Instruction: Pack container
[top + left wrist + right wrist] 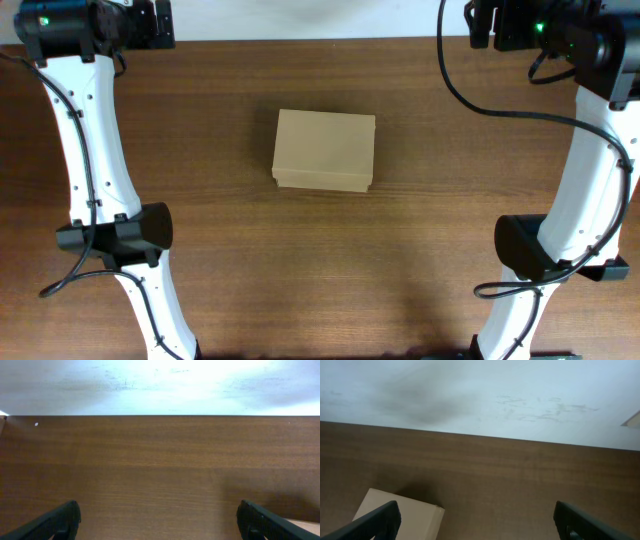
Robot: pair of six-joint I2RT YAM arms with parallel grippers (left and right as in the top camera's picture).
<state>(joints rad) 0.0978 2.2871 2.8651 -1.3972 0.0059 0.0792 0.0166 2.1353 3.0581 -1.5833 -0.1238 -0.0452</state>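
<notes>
The container (324, 149) is a plain tan cardboard box that sits shut in the middle of the brown table. My left gripper (150, 25) is at the back left, far from the box. In the left wrist view its fingers (157, 512) are spread wide and empty over bare wood, and a tan sliver of the container (302, 523) shows at the lower right. My right gripper (485, 22) is at the back right. Its fingers (475, 512) are spread wide and empty, with a corner of the container (402, 515) at the lower left.
The table's far edge (160, 415) meets a pale surface behind it. Both white arms (95, 170) (585, 190) stand along the table's left and right sides. Nothing else lies on the wood.
</notes>
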